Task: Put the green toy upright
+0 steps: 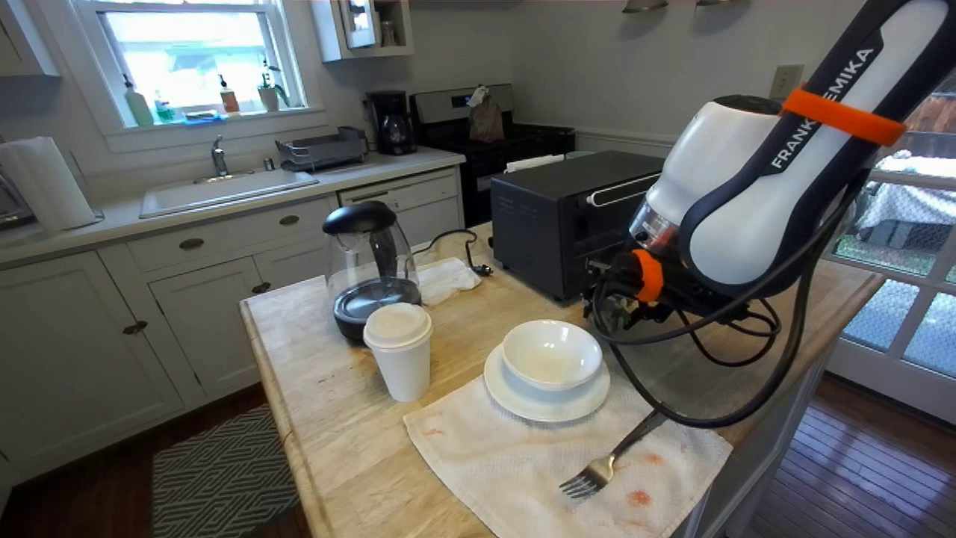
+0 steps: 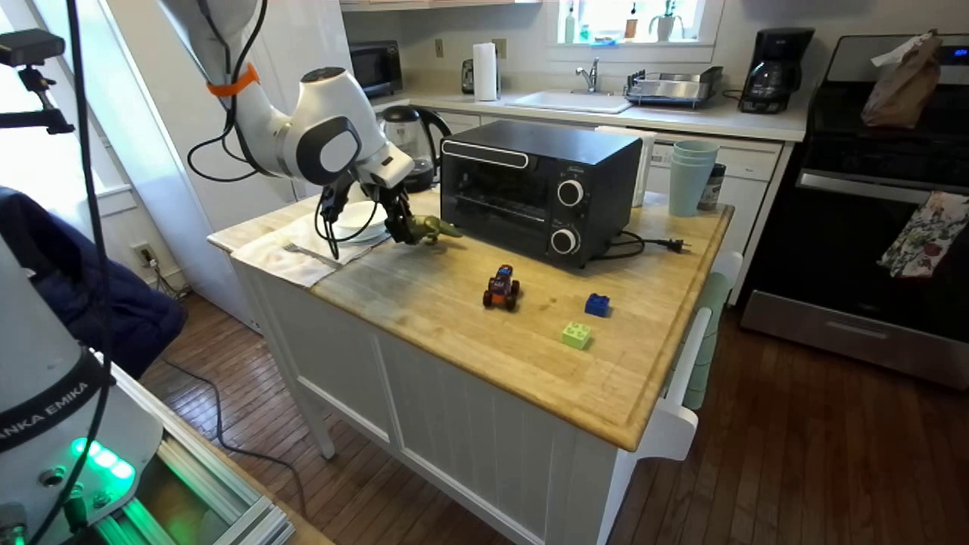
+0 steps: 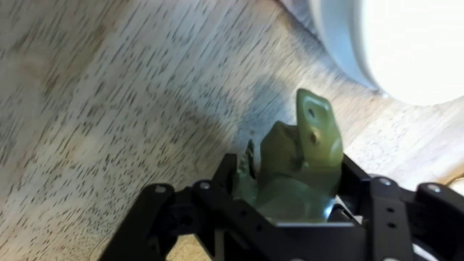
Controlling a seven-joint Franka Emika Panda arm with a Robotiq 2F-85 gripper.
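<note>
Wrist view shows one black, two-fingered gripper [image 3: 288,170] and, between its fingers, one dark olive-green, lumpy, elongated toy dinosaur [image 3: 293,186]. The fingers stand apart only by the width of this toy dinosaur and press on it from both sides. In an exterior view, the toy dinosaur is near the front corner of one black, box-shaped toaster oven [image 2: 530,197] with two round knobs, its length nearly level, its thin end pointing away from the gripper. Whether it touches the light-brown wooden tabletop [image 2: 424,276], I cannot say surely, as the gripper covers part of it.

I count also one dark purple toy truck [image 2: 501,288] and two studded blocks: one blue block [image 2: 597,305] and one lime-green block [image 2: 576,335]. One white, stained cloth [image 1: 515,478] bears one dark-handled metal fork [image 1: 600,469] and one white bowl [image 1: 553,351] on one white, round plate [image 1: 549,409]. One white, lidded cup [image 1: 403,366] stands near one black-lidded glass kettle [image 1: 373,261].

In an exterior view, the cloth reaches the tabletop's near edge. Between gripper and truck lies a stretch of open wood, bounded by the oven on its far side; the lime-green block is nearer to this edge than the blue block.
</note>
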